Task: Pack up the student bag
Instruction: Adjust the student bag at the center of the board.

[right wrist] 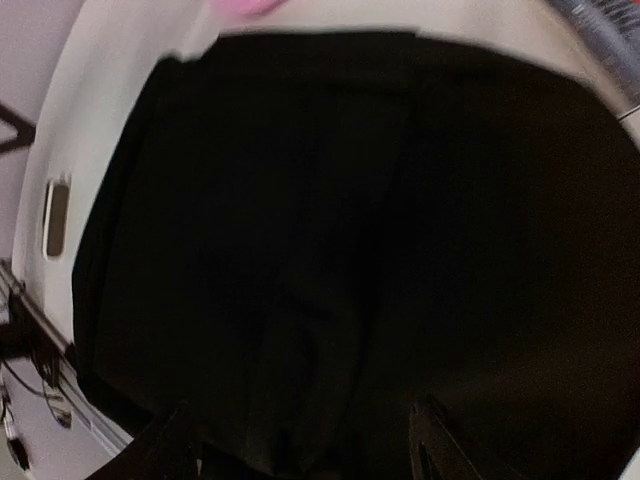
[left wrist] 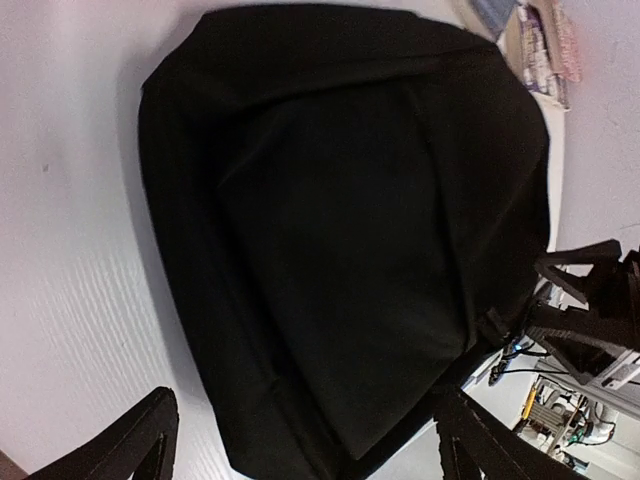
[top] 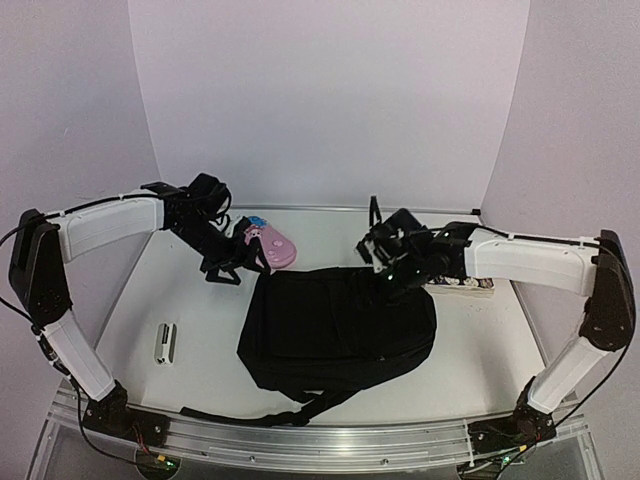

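Note:
The student bag (top: 340, 330) is a large black backpack lying flat in the middle of the table, its straps trailing toward the near edge. My left gripper (top: 224, 268) hovers off the bag's back left corner, beside a pink case (top: 268, 246). In the left wrist view its jaws (left wrist: 310, 450) stand wide open above the bag (left wrist: 350, 200), holding nothing. My right gripper (top: 392, 274) hangs over the bag's back right part. Seen from the right wrist, its fingers (right wrist: 175, 445) are apart, low over the dark fabric (right wrist: 350, 200), which fills most of that view.
A small white object (top: 165, 342) lies left of the bag, also seen from the right wrist (right wrist: 55, 215). A stack of books (top: 465, 285) sits under the right forearm at the back right. A loose black strap (top: 260, 412) lies near the table's front rail.

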Action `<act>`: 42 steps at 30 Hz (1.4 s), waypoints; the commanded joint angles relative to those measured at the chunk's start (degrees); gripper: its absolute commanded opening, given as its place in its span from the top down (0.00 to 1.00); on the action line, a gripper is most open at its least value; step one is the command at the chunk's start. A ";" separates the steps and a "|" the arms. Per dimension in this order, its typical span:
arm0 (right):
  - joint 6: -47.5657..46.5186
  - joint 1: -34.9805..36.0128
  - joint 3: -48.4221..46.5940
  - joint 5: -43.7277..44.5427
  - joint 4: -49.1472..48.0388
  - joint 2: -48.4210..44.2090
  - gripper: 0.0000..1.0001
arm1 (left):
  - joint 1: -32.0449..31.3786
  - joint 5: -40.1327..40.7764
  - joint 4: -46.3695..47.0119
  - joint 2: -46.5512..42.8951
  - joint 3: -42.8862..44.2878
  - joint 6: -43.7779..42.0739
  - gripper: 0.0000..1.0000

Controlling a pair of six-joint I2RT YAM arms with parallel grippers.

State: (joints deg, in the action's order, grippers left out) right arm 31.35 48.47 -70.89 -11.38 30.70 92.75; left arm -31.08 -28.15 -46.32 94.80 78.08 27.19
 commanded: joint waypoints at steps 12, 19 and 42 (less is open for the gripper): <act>-1.61 3.80 6.52 -4.94 3.05 3.38 0.53 | -0.21 -3.79 8.21 -5.35 -15.54 9.41 0.24; -1.15 3.81 7.85 -4.40 2.83 3.31 0.64 | -0.19 -4.74 10.32 -4.86 -17.68 10.28 0.35; 5.20 3.83 6.15 4.86 3.34 -2.27 1.00 | -0.21 -9.69 22.06 -2.54 -25.18 14.74 0.74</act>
State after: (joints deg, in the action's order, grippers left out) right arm 33.14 52.18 -63.44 -12.96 33.36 94.50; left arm -31.18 -35.69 -29.36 92.01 54.02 40.04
